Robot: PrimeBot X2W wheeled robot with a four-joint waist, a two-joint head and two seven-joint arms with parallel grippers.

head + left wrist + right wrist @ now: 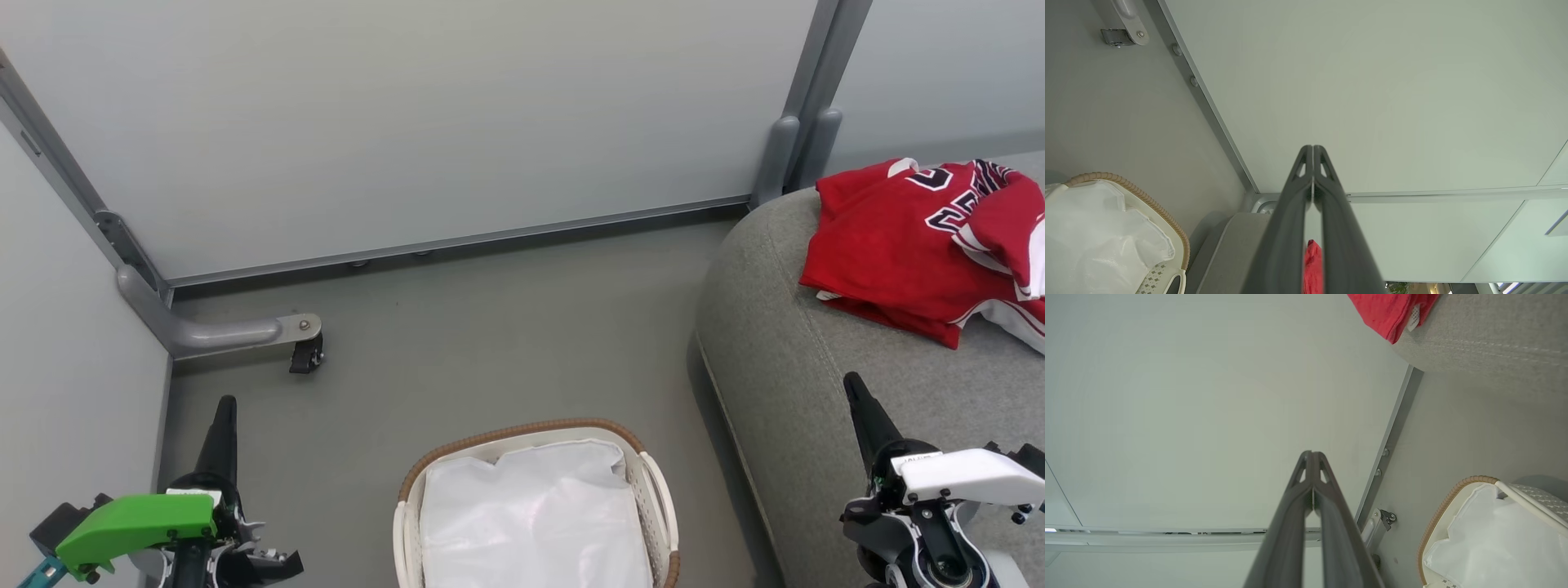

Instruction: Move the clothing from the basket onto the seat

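Observation:
The red clothing (914, 245) lies in a heap on the grey seat (784, 367) at the right; white-and-navy lettering and white stripes show on it. A strip of the clothing (1312, 265) appears between my left fingers, and a corner of the clothing (1388, 310) hangs over the seat (1486, 339). The white basket (657, 490) with a brown woven rim stands on the floor at bottom centre, holding only its white liner (531, 514). My left gripper (224, 408) is shut and empty, left of the basket. My right gripper (853, 388) is shut and empty above the seat's front.
Pale partition walls (408, 122) close the back and the left. A grey bracket foot with a black caster (306, 355) juts onto the grey floor (506, 327) at the left. A grey post (804, 106) stands behind the seat.

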